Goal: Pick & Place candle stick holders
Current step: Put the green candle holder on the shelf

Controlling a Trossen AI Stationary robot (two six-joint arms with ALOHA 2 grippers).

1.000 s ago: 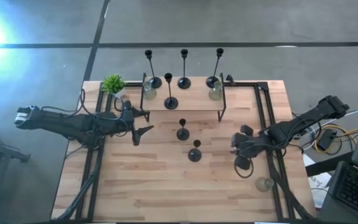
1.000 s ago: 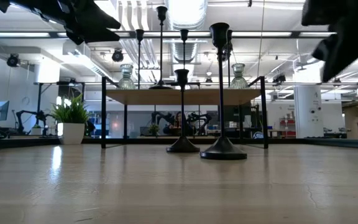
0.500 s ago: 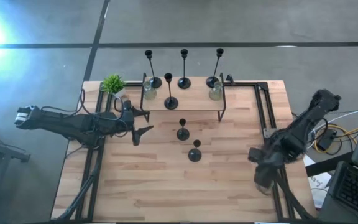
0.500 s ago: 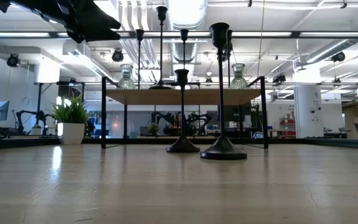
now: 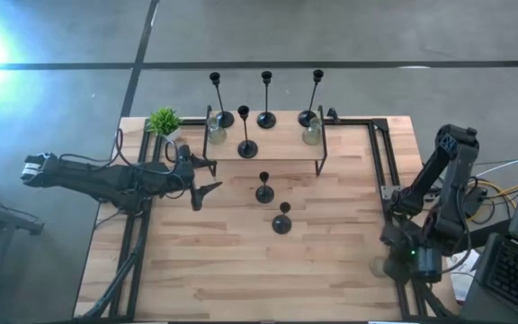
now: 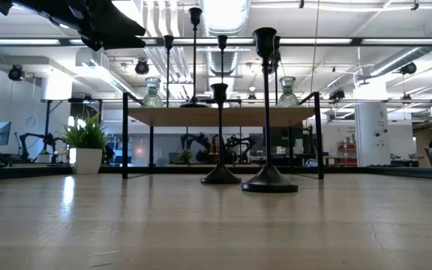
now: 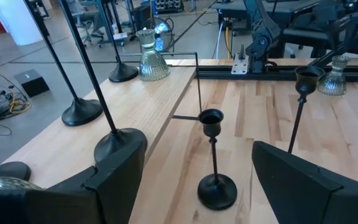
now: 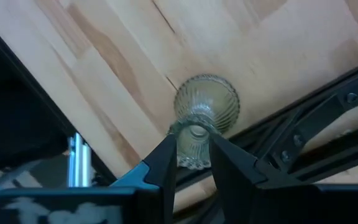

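Note:
A small clear glass candle stick holder [image 8: 205, 102] stands upright on its base by the table's near right corner [image 5: 380, 267]. My right gripper [image 8: 193, 163] is straight above it, part open. Two black holders [image 5: 264, 192] [image 5: 282, 221] stand on their round bases at mid-table. They also show in the low view [image 6: 220, 174] [image 6: 268, 180]. Several more black holders [image 5: 246, 147] and two glass ones [image 5: 216, 135] stand on a raised shelf [image 5: 286, 148]. My left gripper [image 5: 203, 180] hangs open and empty left of the shelf, above the table. My right gripper is empty, its two fingers still moving above the glass holder. The fingers come from above, pointing down. The holder stands upright with its ribbed base on the table.
A small green potted plant [image 5: 163, 121] stands at the far left by the shelf. Black frame rails [image 5: 392, 180] run along the table's right side, close beside the glass holder. Bare wood [image 5: 241, 261] lies along the near side.
My right gripper has swung from mid-right of the table toward the near right corner and tipped to point straight down over the glass holder. It has left the low view. The holders have stayed in place.

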